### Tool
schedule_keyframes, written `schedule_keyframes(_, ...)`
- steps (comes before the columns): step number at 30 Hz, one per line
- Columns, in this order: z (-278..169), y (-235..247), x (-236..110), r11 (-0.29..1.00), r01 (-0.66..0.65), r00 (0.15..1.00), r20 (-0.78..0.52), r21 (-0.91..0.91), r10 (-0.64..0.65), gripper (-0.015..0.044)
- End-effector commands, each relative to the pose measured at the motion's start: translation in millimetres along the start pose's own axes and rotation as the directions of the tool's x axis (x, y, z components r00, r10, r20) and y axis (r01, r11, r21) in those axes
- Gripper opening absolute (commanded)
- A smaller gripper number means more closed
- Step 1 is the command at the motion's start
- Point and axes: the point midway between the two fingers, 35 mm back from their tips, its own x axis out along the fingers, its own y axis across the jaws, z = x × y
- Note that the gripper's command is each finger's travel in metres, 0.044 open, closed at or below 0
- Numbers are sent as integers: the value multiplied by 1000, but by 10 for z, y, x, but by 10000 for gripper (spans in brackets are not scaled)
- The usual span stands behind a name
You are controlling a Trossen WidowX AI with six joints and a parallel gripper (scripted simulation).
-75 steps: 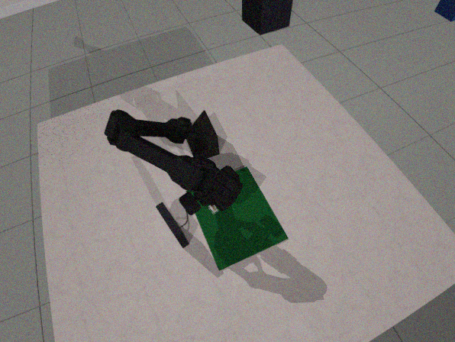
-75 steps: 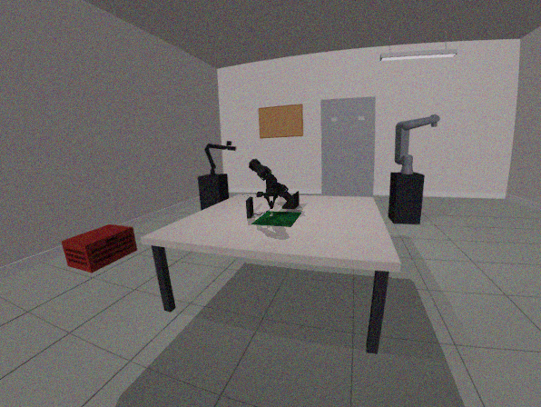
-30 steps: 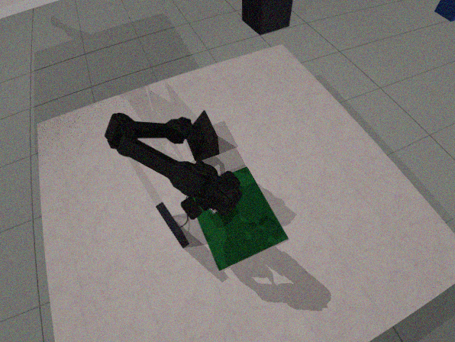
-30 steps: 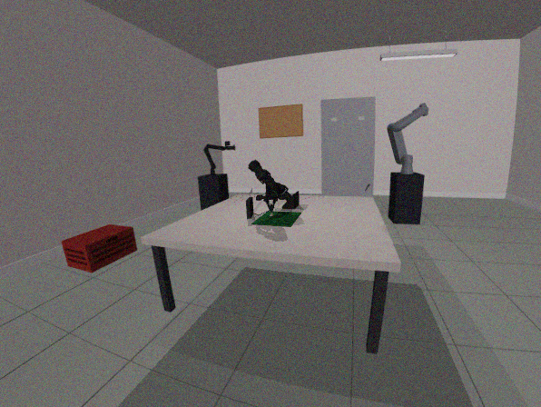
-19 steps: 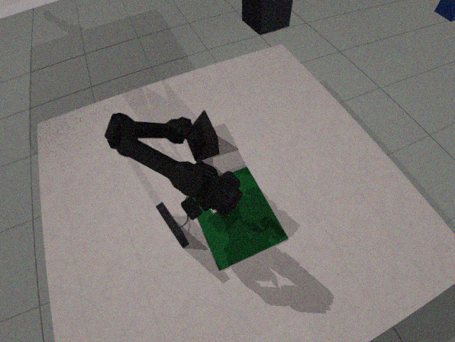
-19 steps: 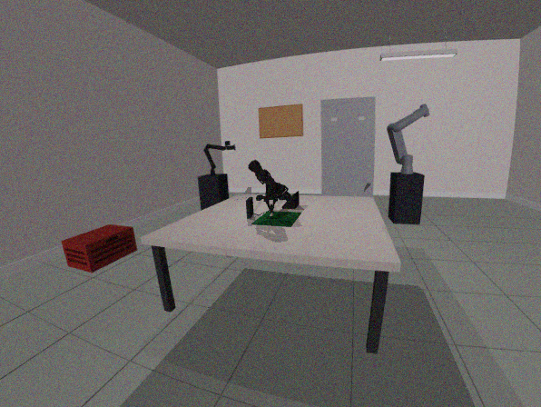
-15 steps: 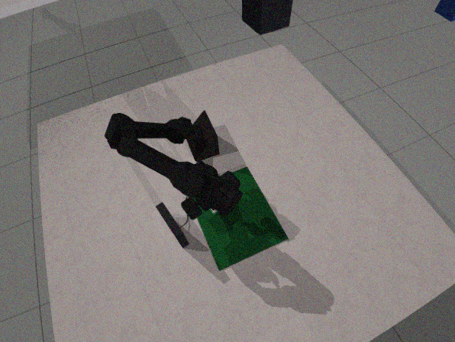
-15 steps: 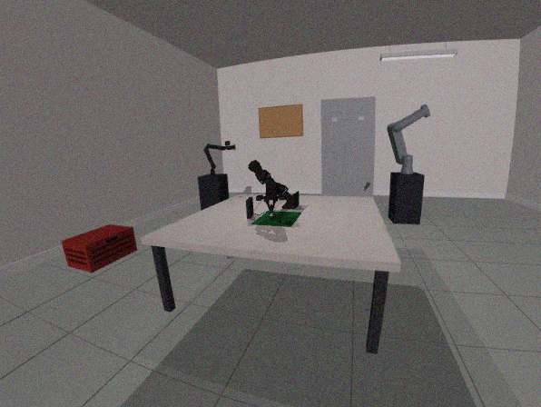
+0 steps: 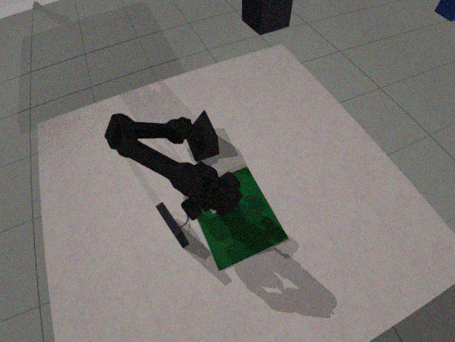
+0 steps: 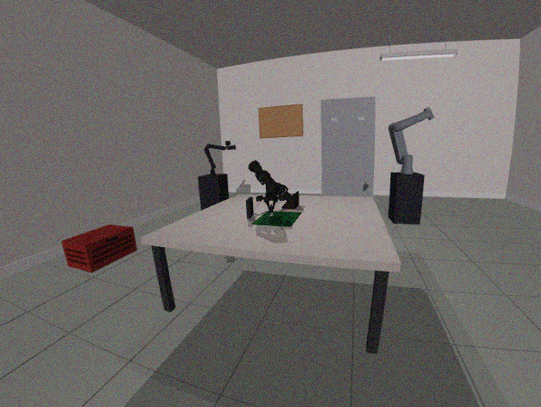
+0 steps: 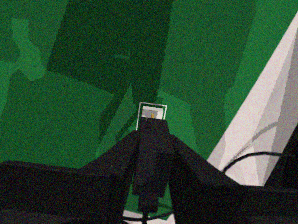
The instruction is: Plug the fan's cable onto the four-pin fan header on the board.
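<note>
Now we see the gripper closed on the dark plug. It hangs over the green board, near the white header.

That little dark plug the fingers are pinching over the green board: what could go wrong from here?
1. The plug sits just at the white-framed header; if slightly off, pushing down could jam it or bend pins.
2. The thin cable trails over the board's edge; it may tug the plug askew.
3. The fingers cover the plug, so full seating is hard to confirm.
</note>
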Motion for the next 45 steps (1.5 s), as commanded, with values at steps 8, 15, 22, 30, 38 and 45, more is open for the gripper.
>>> schedule_keyframes(8, 6, -7, 32, 1000, 5, 1000, 3, -2, -5, 0)
schedule_keyframes(15, 6, -7, 82, 1000, 5, 1000, 3, -2, -5, 0)
schedule_keyframes(22, 6, -8, 131, 1000, 5, 1000, 3, -2, -5, 0)
schedule_keyframes(30, 6, -9, 184, 1000, 6, 1000, 3, -2, -6, 0)
schedule_keyframes(38, 3, -3, 152, 1000, 4, 1000, 3, -1, -4, 210)
schedule_keyframes(45, 16, 2, -46, 1000, 2, 1000, 4, -2, -2, 260)
